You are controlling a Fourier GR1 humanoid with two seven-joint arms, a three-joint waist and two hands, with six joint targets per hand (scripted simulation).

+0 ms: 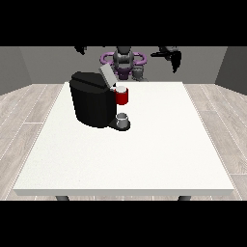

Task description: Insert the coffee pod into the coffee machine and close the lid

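Fingers: the hand at the view's right (171, 57) is raised well above the table's far edge with fingers that hang down and appear relaxed, holding nothing; of the hand at the view's left (80, 49), too little shows to tell how it is set. The coffee pod (122, 89) cannot be identified with certainty: a small pale disc sits atop the red pod holder (122, 97) at the machine's front and may be it. The lid (107, 75) stands tilted open above that holder. Judgement: insertion is possibly done, closing plainly is not, and neither hand is near the lid. Count: one black coffee machine (91, 99), one lid, one red holder, one grey cup (123, 118) on the drip base below, one white table (144, 154), two hands.
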